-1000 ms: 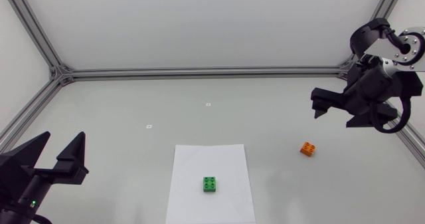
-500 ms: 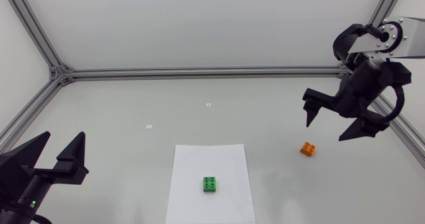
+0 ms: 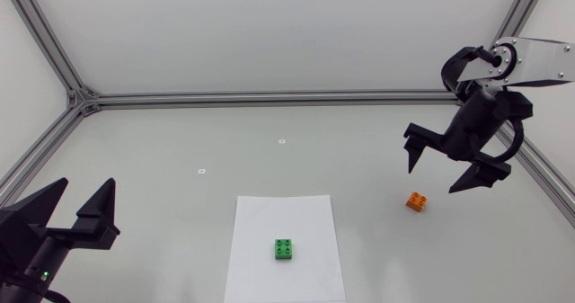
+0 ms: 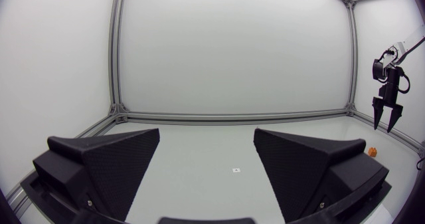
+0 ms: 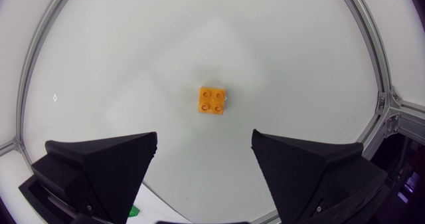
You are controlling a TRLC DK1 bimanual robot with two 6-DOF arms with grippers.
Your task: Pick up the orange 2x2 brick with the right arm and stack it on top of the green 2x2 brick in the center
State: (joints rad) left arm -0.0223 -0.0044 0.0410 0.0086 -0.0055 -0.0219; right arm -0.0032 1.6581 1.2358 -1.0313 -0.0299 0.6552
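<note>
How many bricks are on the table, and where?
2. The orange brick sits on bare table below the right gripper; the green brick on the white paper. None appears hidden.

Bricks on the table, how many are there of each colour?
orange brick: 1
green brick: 1
Total: 2 bricks

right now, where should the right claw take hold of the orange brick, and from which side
Best by two opposite flat side walls of the orange 2x2 brick, coming straight down from above. It sits studs-up on the table, free all round, and the right claw hangs open above it, with the brick's walls nearly square to it.
</note>
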